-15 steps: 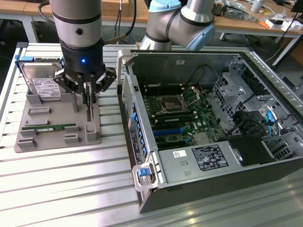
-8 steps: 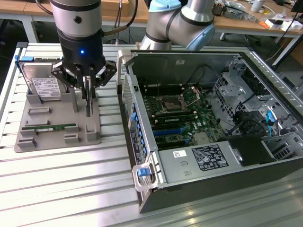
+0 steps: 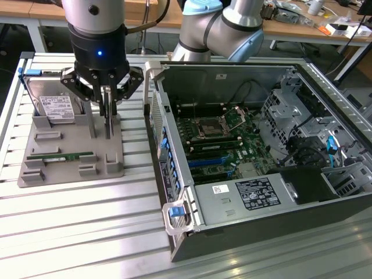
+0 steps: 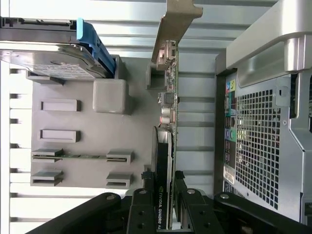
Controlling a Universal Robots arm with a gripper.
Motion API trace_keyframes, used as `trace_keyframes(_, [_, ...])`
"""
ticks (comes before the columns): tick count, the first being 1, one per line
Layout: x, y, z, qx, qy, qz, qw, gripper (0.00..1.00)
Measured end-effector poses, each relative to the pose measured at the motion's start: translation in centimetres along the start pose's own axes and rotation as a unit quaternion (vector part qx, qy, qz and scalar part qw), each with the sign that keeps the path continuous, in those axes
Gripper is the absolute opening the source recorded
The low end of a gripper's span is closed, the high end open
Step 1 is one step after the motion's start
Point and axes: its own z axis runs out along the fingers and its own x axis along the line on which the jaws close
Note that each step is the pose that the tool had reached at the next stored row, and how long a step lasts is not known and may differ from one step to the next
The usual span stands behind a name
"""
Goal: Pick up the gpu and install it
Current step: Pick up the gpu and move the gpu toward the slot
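Note:
The gpu [image 4: 165,141], a thin dark card with a black cooler face and a silver end bracket [image 4: 170,29], stands on edge in the grey holder tray [image 3: 70,171]. In the exterior view it is a thin edge [image 3: 108,123] between my fingers. My gripper [image 3: 108,110] reaches straight down over the tray, and its fingers [image 4: 147,204] press on both faces of the card's cooler end. The gripper [image 4: 164,192] is shut on the gpu, which still sits in its slot. The open computer case [image 3: 174,174] lies to the exterior view's right, its motherboard [image 3: 224,139] exposed.
A silver hard drive [image 3: 55,106] with a white label and blue clip stands in the tray to the left of the card. A green memory stick [image 3: 61,156] lies in the tray's front slot. The case's perforated rear panel [image 4: 258,131] is close beside the gpu. The ribbed metal table [image 3: 87,232] carries everything.

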Motion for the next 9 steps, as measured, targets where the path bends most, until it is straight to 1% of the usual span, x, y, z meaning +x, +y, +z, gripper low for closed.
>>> trace_keyframes(4, [0.0,0.04,-0.98,0.0000,0.0000,0.000,1.0000,0.27])
trace_keyframes(9, [0.0,0.08,-1.78,0.0000,0.0000,0.000,1.0000,0.27])
